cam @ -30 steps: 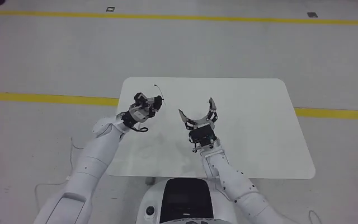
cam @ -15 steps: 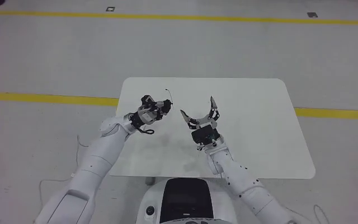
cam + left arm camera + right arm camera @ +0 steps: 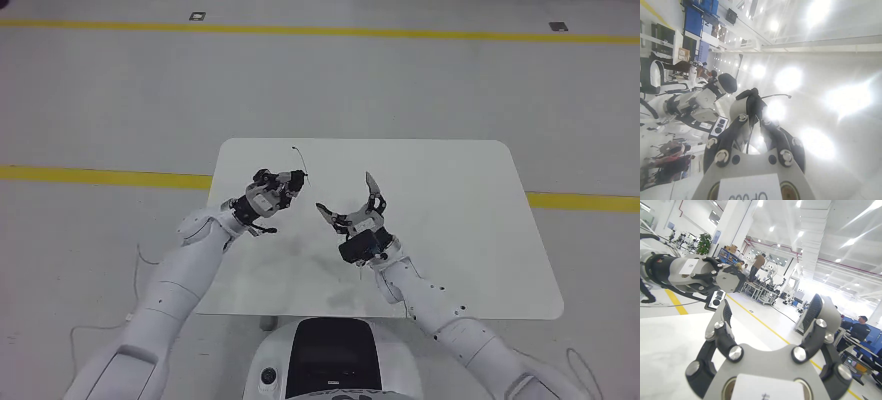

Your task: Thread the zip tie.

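The left gripper (image 3: pixel 296 183), above the table's (image 3: pixel 480 200) left half, pinches the zip tie (image 3: pixel 772 96), whose thin tail curves out beyond its fingertips toward the far edge. The right gripper (image 3: pixel 345 195), nearby, is spread wide.

The thin black plastic zip tie (image 3: pixel 775 95) is pinched between the closed fingers of the left gripper (image 3: pixel 754 98), held in the air above the white counter (image 3: pixel 450 200). A short length sticks out past the fingertips in a gentle arc, ending in a small thickened tip that hangs free. The rest runs back between the fingers toward the gripper's base.
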